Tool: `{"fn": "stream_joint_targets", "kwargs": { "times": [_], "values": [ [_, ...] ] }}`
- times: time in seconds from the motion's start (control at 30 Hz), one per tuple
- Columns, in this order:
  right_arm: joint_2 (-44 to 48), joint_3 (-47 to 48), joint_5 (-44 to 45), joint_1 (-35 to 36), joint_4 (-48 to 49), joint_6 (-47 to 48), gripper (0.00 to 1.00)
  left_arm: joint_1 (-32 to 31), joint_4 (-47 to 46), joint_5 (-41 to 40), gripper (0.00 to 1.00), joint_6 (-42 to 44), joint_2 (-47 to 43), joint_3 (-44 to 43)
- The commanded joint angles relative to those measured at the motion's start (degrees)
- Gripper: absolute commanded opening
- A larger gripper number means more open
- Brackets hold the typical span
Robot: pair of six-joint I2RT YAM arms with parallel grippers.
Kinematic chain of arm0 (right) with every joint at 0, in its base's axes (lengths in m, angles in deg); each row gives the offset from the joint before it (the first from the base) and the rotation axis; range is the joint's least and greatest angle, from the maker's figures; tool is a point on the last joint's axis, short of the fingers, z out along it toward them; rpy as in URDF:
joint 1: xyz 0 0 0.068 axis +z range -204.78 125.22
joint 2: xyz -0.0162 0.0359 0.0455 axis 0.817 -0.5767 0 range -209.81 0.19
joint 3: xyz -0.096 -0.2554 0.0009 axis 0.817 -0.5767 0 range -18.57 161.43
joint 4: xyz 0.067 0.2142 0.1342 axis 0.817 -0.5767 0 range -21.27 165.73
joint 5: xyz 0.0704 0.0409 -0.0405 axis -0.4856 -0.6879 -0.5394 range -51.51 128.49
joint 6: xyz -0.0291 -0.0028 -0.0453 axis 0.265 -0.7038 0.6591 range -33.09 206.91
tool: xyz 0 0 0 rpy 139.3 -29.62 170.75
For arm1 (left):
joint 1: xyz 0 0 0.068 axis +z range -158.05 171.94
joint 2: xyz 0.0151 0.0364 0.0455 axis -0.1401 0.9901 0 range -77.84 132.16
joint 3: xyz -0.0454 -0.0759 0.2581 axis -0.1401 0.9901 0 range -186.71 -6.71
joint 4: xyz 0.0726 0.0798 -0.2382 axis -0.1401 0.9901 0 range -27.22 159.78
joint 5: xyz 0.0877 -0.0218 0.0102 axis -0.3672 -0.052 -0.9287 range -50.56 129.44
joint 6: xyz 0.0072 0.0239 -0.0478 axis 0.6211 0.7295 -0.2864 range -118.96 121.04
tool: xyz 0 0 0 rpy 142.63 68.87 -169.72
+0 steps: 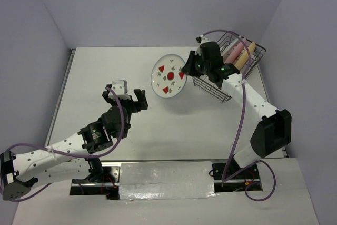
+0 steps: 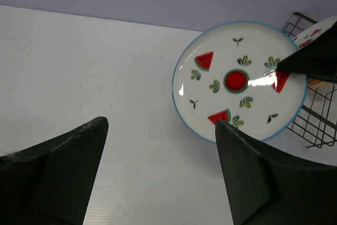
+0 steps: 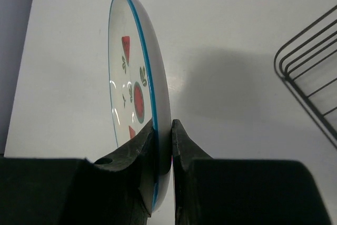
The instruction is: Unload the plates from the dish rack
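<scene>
From the overhead view I saw the printed plate (image 1: 169,75) just above the middle of the frame, out of the dish rack (image 1: 213,91) and just left of its left wall. It was a round white plate with a thin blue rim, a round red print at its centre, red wedge prints edged in green around that, and small green leaf sprigs between them. It stood tilted up on edge, its printed face turned toward the lower left of the frame; I could not tell whether its rim touched the table (image 1: 105,67). The right gripper (image 1: 185,70) was clamped on the plate's right rim, one finger against the printed face and the other against the back, as the right wrist view showed plainly. The rack sat at the upper right, thin black wire, with the pink plate (image 1: 235,52) and the pale yellow-orange plate (image 1: 245,56) standing on edge side by side inside it. The left gripper (image 1: 125,99) hung at left of centre, its jaws spread wide with nothing between them, well apart from the printed plate and facing it.
</scene>
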Motion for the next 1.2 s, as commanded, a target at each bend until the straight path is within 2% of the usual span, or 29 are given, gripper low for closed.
{"fn": "stream_joint_targets", "kwargs": {
  "times": [0.0,0.2,0.43,0.87,1.03,1.17],
  "values": [
    [5.1,-5.5,-2.7,1.0,16.5,-3.9,0.00,-0.4,-2.7,-3.8,0.95,0.2,0.1,0.4],
    [5.3,-15.8,-7.8,2.6,25.7,-8.2,0.00,-0.4,-3.3,-3.3,0.95,0.2,-0.3,0.8],
    [4.2,-23.2,-11.5,5.1,30.9,-10.4,0.00,-0.4,-4.1,-3.0,0.95,1.0,1.0,0.7],
    [5.4,-36.7,-9.7,5.5,38.9,-15.0,0.00,-0.4,-3.7,-2.8,0.95,0.6,1.3,0.6],
    [7.0,-38.3,-4.0,5.5,36.6,-14.1,0.01,-0.4,-3.6,-2.8,0.95,0.5,1.2,0.5],
    [6.9,-38.5,0.7,5.5,33.0,-12.8,0.08,-0.4,-3.9,-2.7,0.95,0.6,1.7,0.4]
  ]
}}
